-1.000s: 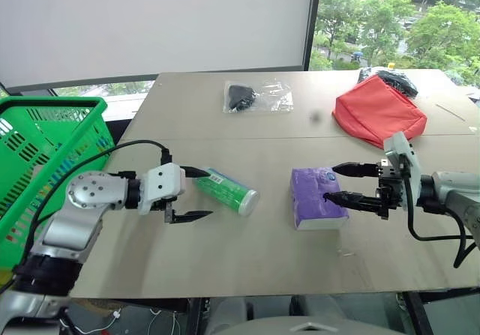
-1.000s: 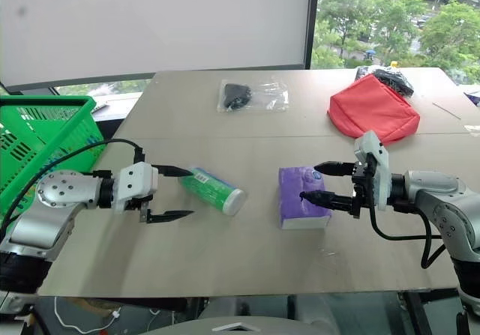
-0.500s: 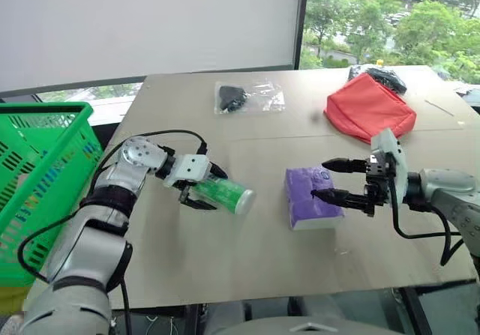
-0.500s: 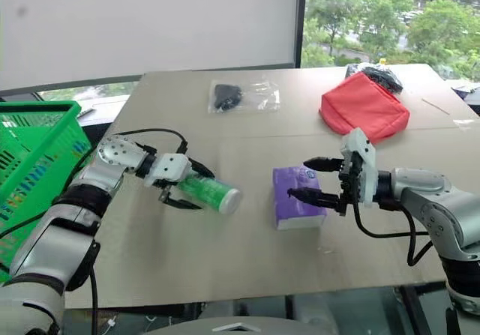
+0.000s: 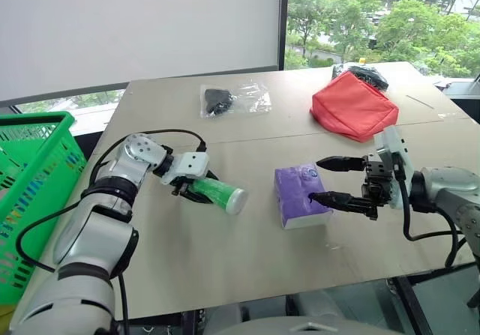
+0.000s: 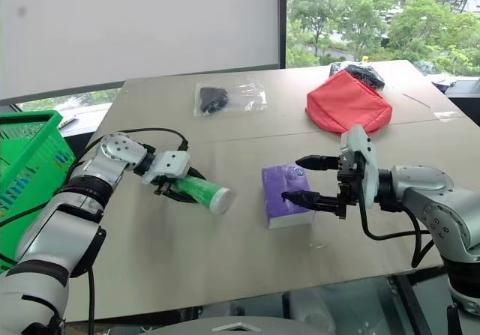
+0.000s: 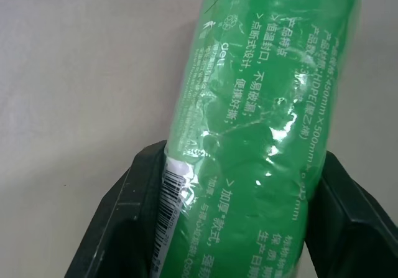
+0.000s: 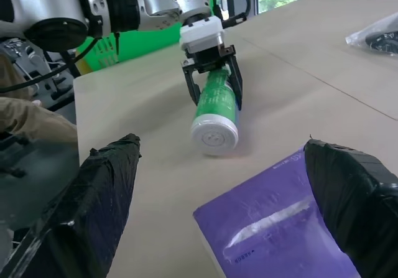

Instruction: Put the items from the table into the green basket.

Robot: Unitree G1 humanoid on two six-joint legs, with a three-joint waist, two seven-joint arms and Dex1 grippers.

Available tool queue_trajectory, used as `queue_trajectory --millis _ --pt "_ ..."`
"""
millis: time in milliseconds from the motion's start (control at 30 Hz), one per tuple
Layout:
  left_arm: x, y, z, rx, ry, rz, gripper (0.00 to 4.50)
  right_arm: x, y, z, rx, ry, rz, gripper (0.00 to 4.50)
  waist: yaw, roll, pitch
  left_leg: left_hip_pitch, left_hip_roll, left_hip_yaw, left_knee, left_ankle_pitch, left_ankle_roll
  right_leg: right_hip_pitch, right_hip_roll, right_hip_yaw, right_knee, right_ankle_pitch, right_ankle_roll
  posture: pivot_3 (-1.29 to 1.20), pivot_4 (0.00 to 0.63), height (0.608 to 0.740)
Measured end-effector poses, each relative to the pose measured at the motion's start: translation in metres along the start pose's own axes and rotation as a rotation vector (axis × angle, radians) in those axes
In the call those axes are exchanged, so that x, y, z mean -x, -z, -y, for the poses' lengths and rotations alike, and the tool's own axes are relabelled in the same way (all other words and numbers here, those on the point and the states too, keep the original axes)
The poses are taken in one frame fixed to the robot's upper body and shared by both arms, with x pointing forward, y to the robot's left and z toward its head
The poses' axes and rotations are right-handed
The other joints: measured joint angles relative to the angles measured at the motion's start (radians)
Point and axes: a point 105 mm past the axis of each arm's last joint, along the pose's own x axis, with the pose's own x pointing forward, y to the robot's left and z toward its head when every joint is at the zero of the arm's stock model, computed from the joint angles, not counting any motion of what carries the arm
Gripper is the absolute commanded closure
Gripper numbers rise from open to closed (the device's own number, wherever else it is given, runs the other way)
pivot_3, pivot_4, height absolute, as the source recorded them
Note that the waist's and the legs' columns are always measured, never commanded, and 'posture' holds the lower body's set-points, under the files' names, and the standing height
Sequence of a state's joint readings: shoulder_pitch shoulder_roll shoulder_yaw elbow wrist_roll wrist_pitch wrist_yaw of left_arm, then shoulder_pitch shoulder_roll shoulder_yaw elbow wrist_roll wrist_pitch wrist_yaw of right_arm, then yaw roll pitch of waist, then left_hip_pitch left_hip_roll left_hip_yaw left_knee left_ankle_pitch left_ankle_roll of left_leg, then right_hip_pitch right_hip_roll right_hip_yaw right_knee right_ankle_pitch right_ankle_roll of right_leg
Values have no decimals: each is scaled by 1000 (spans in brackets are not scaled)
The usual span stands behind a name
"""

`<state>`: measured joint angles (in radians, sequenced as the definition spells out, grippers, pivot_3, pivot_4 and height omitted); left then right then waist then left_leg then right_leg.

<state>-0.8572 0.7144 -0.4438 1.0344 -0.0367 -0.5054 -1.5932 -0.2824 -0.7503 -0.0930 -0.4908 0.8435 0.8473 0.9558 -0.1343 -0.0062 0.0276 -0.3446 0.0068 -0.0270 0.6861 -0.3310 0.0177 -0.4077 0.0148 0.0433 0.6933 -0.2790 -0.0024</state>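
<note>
Bottle [image 5: 217, 193] lies on the table [image 5: 225, 252], my left gripper [image 5: 193, 192] clamped around its body. Right gripper [image 5: 324, 179] spread open beside the pack [image 5: 300, 205]. Next I lift and swing left to the basket [image 5: 30, 192].

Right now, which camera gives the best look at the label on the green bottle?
The left wrist view: the green bottle is close up between the left pincer fingers, its print legible. The right wrist view shows mostly its white cap; the head views show it lying small on the table.
</note>
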Motion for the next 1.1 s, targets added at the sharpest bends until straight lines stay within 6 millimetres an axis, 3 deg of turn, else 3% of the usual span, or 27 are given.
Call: queue_trajectory --millis 167,333,400,600,733,900,967,1100 --pt "3 1 2 8 -53 42 2320 -3 -8 3 19 -25 12 0 -5 0 0 0 0 -1 0 0 0 0 -1 0 -1 0 0 -135 0 740" --pt "10 -5 -17 169 -316 206 2320 -17 -20 3 46 -62 66 0 9 -2 1 -2 1 -5 2 0 0 -2 -3 -3 2 0 0 -117 0 740" --pt "23 -12 -28 221 -446 273 2320 -23 -24 4 53 -67 87 0 16 -5 2 -3 1 -6 3 0 0 -4 -4 -5 2 0 0 -100 0 740" --pt "112 -41 -53 294 -966 448 2320 -40 -37 16 60 -38 164 0 24 -6 2 -5 0 -5 1 0 -1 -6 -8 -5 2 1 0 -62 0 740" --pt "189 -22 -52 459 -1423 464 2320 -56 -54 17 83 -65 238 0 27 -6 2 -4 0 -6 1 0 -1 -7 -8 -6 2 1 0 -2 0 740" --pt "274 16 -13 643 -1922 325 2320 -69 -69 17 93 -95 306 0 53 -9 1 -4 -1 -6 0 1 -2 -7 -9 -7 2 1 -1 40 0 740" --pt "305 31 17 693 -2081 226 2320 -77 -72 17 100 -112 311 0 65 -10 0 -4 -2 -6 -1 3 -6 -8 -11 -8 2 1 -1 58 0 740" --pt "326 56 52 790 -2198 122 2320 -84 -80 22 117 -104 330 0 105 -11 0 -4 -5 -8 -2 3 -6 -8 -16 -13 2 1 -1 77 0 740"
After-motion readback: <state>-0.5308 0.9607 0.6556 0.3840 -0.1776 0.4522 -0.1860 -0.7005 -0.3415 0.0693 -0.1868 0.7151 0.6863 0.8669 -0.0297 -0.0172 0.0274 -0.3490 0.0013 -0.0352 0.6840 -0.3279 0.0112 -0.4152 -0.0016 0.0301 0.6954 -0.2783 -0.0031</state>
